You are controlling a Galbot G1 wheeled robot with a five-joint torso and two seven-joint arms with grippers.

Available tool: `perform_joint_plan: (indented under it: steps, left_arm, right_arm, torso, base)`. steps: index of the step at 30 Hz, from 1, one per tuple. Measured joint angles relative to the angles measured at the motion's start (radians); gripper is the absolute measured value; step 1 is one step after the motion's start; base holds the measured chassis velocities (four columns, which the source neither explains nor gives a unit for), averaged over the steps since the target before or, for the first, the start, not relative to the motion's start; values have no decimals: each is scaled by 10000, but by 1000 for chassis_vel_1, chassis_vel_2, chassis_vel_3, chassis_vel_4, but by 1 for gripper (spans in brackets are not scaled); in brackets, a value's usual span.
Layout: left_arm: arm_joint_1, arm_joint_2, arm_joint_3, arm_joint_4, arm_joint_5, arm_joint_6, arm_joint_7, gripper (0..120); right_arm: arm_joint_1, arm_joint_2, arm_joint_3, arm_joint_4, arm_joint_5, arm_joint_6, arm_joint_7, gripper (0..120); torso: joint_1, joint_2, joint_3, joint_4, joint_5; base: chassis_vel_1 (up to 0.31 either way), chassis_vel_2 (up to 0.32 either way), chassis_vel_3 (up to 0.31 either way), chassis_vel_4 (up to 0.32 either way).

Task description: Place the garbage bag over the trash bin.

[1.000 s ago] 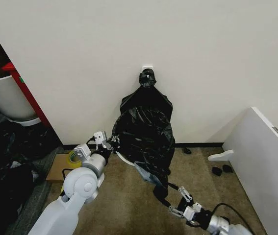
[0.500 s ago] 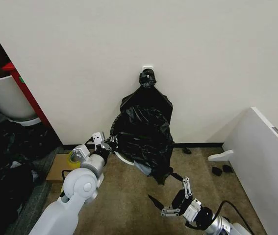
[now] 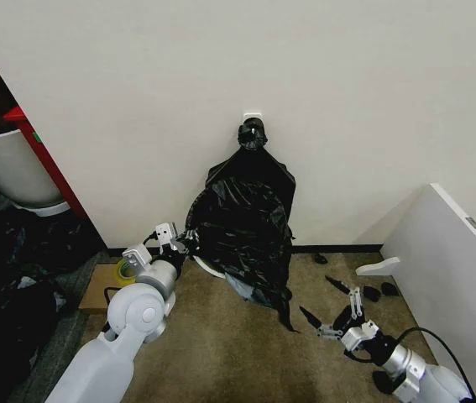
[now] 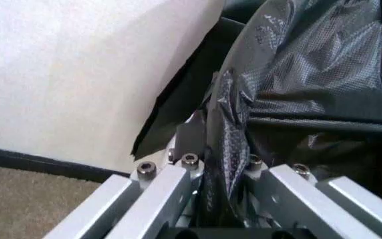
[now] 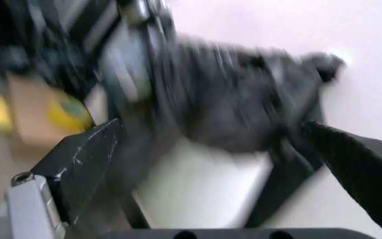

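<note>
The left gripper (image 3: 184, 243) is clamped on the garbage bag (image 3: 246, 231), a crinkled fold pinched between its fingers (image 4: 189, 137). The right gripper (image 3: 332, 304) hangs nearby, fingers spread wide with nothing between them.

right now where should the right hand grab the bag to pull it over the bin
Probably the loose lower corner of the bag, hanging free toward the floor. Come from the robot's right, where the open right hand sits. The left hand already pinches the bag's opposite edge, and the bin only peeks out beneath.
</note>
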Motion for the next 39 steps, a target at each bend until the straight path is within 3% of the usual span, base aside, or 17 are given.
perform_joint_plan:
  steps: [8,12,19,20,28,30,34,39]
  left_arm:
    - [-25,-145,192,14,-1,-2,-27,0]
    - [-21,-285,311,1,-3,17,-56,0]
    - [-189,-559,327,52,-62,59,-120,0]
    - [-189,-559,327,52,-62,59,-120,0]
    - [-12,-603,273,-89,-94,91,-141,0]
    - [14,-597,264,-105,-95,96,-141,0]
    - [111,-590,221,-230,-113,131,-147,0]
    - [170,-600,196,-320,-180,160,-185,0]
  right_arm:
    - [397,307,-953,612,38,-5,-509,97]
    - [589,372,-1043,533,-636,-7,-480,82]
    - [868,727,-974,118,-3756,-12,797,56]
    - [868,727,-974,118,-3756,-12,797,56]
    - [889,825,-970,33,-5100,-866,2516,22]
    - [882,825,-950,39,-5260,-969,2714,19]
    - [754,867,-906,35,-5795,-1094,3030,0]
    - [723,944,-964,34,-5693,-691,2697,0]
  torso:
    - [0,0,0,2,1]
    - [0,0,0,1,0]
    - [0,0,0,1,2]
    - [0,0,0,1,2]
    - [0,0,0,1,1]
    - [0,0,0,2,1]
    - [0,0,0,0,1]
    - [0,-1,0,1,0]
  base:
    - [0,0,0,0]
    - [0,0,0,0]
    - [0,0,0,0]
    - [0,0,0,0]
    - [0,0,0,0]
    - [0,0,0,0]
    - [0,0,0,0]
    - [0,0,0,0]
